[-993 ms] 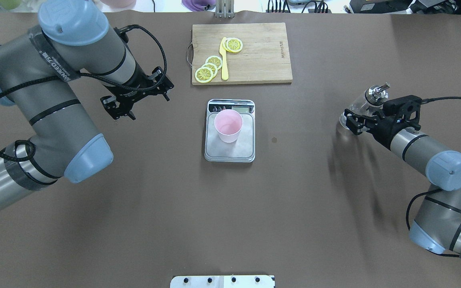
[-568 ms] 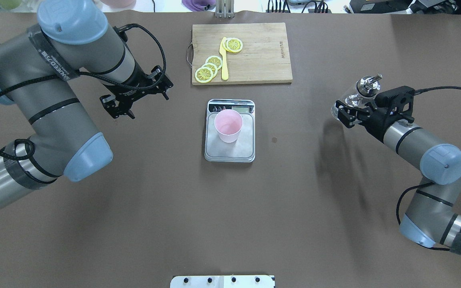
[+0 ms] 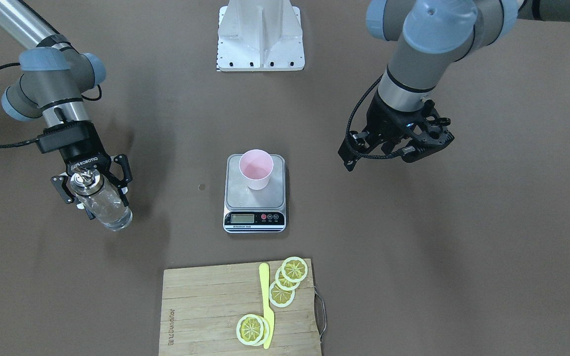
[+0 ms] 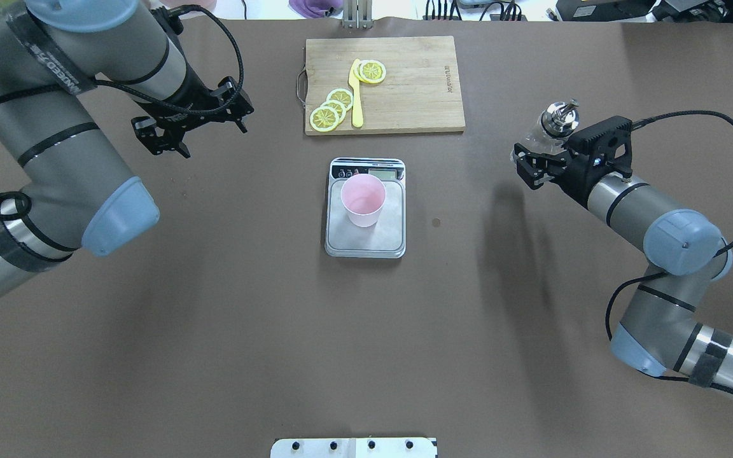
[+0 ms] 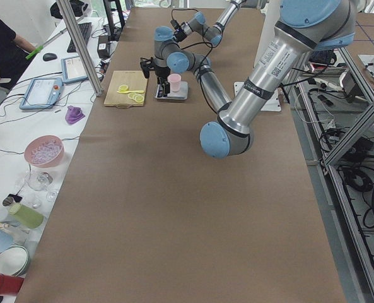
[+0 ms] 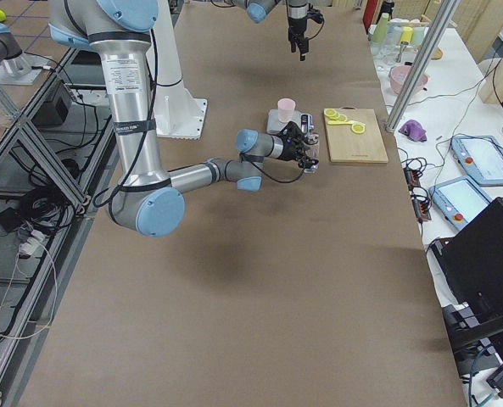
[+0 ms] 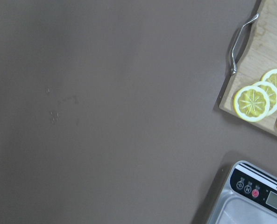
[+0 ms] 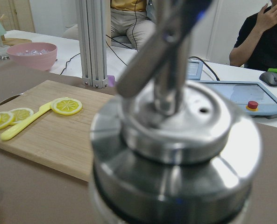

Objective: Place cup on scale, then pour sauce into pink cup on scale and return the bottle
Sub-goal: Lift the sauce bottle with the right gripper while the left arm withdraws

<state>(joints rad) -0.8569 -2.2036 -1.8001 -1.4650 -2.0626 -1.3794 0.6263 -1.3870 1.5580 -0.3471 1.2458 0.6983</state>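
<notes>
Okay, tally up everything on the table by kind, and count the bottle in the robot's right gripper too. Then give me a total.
Cup: 1
Scale: 1
Bottle: 1, held in the right gripper
Cutting board: 1
Lemon slices: 5 visible
Yellow knife: 1
Total: 10

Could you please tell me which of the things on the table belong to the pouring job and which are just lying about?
Part of the job:
pink cup, standing on the scale
bottle of sauce, held in the right gripper

Just lying about:
cutting board
lemon slices
yellow knife
</notes>
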